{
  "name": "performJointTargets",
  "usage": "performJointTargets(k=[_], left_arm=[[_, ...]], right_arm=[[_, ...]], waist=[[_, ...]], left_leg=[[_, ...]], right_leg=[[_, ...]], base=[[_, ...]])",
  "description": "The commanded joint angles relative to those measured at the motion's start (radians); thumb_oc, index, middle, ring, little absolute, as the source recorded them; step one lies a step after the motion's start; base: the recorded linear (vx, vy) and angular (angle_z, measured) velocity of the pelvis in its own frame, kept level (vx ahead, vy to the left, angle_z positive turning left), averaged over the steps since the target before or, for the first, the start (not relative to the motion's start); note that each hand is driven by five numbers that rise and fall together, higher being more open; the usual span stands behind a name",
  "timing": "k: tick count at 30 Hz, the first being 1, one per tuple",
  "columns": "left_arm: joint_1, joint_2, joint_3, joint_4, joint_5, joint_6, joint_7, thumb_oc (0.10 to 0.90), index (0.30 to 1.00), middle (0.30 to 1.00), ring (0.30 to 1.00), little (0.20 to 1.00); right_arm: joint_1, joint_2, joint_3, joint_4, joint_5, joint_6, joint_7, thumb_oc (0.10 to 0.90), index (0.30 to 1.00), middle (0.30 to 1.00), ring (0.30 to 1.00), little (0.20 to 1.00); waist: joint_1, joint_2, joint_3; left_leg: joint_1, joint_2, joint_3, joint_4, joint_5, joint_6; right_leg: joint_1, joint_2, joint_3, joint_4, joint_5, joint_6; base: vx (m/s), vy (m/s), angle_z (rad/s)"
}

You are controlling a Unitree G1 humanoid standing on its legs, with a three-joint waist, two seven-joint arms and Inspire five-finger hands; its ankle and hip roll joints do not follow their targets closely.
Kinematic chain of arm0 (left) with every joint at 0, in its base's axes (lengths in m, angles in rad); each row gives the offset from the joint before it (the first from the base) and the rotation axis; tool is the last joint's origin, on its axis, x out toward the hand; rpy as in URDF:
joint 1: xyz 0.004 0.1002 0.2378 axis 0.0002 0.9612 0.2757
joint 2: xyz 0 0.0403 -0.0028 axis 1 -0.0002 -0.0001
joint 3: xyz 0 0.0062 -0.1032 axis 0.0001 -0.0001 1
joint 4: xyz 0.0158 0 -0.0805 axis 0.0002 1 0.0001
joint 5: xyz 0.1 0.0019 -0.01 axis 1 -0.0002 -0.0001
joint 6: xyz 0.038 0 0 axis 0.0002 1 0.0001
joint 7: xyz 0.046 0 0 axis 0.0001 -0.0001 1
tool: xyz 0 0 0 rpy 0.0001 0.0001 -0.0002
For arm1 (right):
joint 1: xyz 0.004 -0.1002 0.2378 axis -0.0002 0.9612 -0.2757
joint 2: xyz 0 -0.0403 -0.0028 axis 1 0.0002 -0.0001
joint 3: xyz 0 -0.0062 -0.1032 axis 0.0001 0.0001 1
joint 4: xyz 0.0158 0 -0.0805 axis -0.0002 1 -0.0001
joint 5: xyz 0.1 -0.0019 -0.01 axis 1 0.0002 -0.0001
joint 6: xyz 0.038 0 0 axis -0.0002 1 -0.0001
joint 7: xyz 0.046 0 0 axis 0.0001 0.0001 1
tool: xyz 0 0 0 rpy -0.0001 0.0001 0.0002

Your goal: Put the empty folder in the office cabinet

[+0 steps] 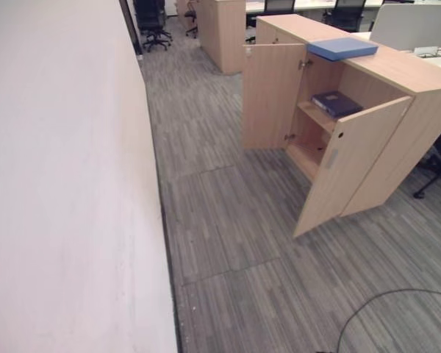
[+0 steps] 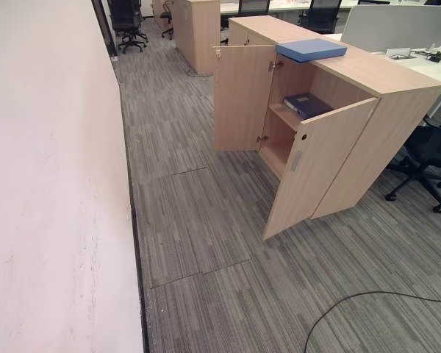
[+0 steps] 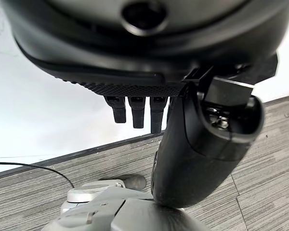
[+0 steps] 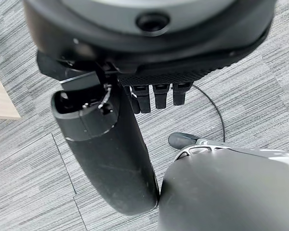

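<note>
A wooden office cabinet [image 1: 404, 73] stands at the right with both doors swung open. A light blue folder [image 1: 342, 48] lies flat on its top, near the front edge. On the upper shelf inside lies a dark blue folder [image 1: 336, 103]. The near door [image 1: 349, 165] juts out toward the carpet, and the far door [image 1: 272, 95] stands wide open. My left hand [image 3: 135, 86] hangs over the carpet beside the wall, fingers straight and holding nothing. My right hand [image 4: 154, 82] hangs the same way over the carpet, open and holding nothing.
A white wall [image 1: 59, 184] runs along the whole left side. Grey carpet [image 1: 228, 220] stretches between it and the cabinet. A second wooden cabinet [image 1: 222, 33] and black office chairs [image 1: 151, 22] stand at the back. Another chair [image 2: 426, 158] sits right of the cabinet.
</note>
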Motion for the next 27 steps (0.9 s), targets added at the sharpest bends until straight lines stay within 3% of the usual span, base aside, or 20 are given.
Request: performJointTargets(k=[1, 5, 6, 9, 16, 27], left_arm=[[-0.011, 0.016, -0.010, 0.107, 0.052, 0.020, -0.034, 0.800, 0.900, 0.900, 0.900, 0.900], [-0.008, 0.017, -0.001, 0.122, 0.059, 0.028, -0.027, 0.800, 0.900, 0.900, 0.900, 0.900], [-0.012, 0.009, 0.004, 0.104, 0.045, 0.032, 0.049, 0.800, 0.900, 0.900, 0.900, 0.900], [-0.021, 0.006, -0.002, 0.097, 0.037, 0.026, 0.078, 0.800, 0.900, 0.900, 0.900, 0.900], [-0.023, 0.000, 0.005, 0.105, 0.008, 0.018, 0.090, 0.800, 0.900, 0.900, 0.900, 0.900], [-0.026, 0.008, 0.021, 0.111, -0.020, 0.022, 0.085, 0.800, 0.900, 0.900, 0.900, 0.900]], right_arm=[[-0.044, -0.009, 0.002, 0.052, -0.007, -0.003, 0.015, 0.800, 0.900, 0.900, 0.900, 0.900], [-0.039, -0.015, -0.023, 0.040, -0.026, -0.022, -0.044, 0.800, 0.900, 0.900, 0.900, 0.900], [-0.047, -0.007, -0.028, -0.009, -0.106, -0.046, -0.214, 0.800, 0.900, 0.900, 0.900, 0.900], [-0.055, 0.010, -0.033, -0.020, -0.079, -0.050, -0.241, 0.800, 0.900, 0.900, 0.900, 0.900], [-0.046, 0.028, -0.041, 0.019, -0.017, -0.046, -0.224, 0.800, 0.900, 0.900, 0.900, 0.900], [-0.041, 0.023, -0.004, 0.039, -0.059, -0.019, -0.184, 0.800, 0.900, 0.900, 0.900, 0.900]], waist=[[0.005, -0.027, -0.003], [-0.001, -0.024, -0.007], [-0.003, -0.017, -0.004], [-0.005, -0.016, 0.002], [-0.006, -0.015, 0.000], [-0.009, -0.018, 0.010]], left_leg=[[0.052, 0.034, 0.046, -0.008, -0.095, -0.064], [0.055, 0.034, 0.052, -0.008, -0.098, -0.064], [0.058, 0.035, 0.053, -0.008, -0.099, -0.063], [0.057, 0.036, 0.052, -0.008, -0.097, -0.063], [0.061, 0.038, 0.051, -0.008, -0.098, -0.067], [0.055, 0.049, 0.040, -0.008, -0.093, -0.073]], right_leg=[[-0.029, -0.106, -0.007, -0.055, 0.133, 0.116], [-0.028, -0.104, -0.003, -0.055, 0.131, 0.116], [-0.029, -0.102, -0.002, -0.055, 0.131, 0.117], [-0.031, -0.102, -0.001, -0.055, 0.132, 0.117], [-0.026, -0.101, -0.001, -0.055, 0.129, 0.114], [-0.026, -0.093, -0.004, -0.051, 0.124, 0.106]], base=[[0.00, 0.000, 0.00], [0.02, 0.011, -0.04], [0.00, 0.004, -0.05], [-0.01, 0.002, -0.05], [0.00, 0.000, 0.00], [0.01, -0.030, -0.01]])
